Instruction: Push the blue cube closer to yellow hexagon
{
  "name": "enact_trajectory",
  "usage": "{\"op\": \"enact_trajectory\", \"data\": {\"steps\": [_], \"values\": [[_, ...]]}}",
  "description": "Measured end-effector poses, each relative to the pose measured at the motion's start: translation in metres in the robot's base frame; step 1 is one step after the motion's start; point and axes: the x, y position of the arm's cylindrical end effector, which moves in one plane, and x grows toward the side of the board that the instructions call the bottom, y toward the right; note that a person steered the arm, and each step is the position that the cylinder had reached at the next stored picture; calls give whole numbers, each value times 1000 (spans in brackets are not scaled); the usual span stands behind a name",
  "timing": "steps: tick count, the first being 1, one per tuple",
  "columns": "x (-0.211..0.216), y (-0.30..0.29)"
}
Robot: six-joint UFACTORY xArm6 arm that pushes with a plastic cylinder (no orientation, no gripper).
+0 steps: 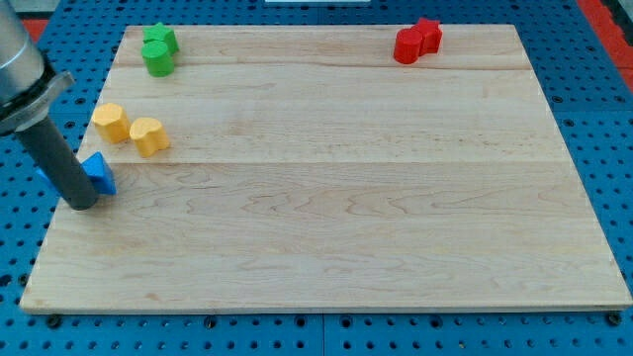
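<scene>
The blue cube lies near the board's left edge, partly hidden behind my rod. My tip rests on the board just below and left of the blue cube, touching or nearly touching it. The yellow hexagon sits above the cube, toward the view's top. A yellow heart-shaped block lies just right of the hexagon, close beside it.
Two green blocks sit together at the board's top left. Two red blocks sit together at the top right. The wooden board lies on a blue pegboard; its left edge is close to my tip.
</scene>
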Motion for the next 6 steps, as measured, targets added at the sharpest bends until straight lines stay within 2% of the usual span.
{"op": "enact_trajectory", "data": {"steps": [1, 2, 3, 4, 5, 6], "values": [[33, -22], [22, -54], [-13, -41], [-73, -15], [-80, -14], [-49, -47]]}}
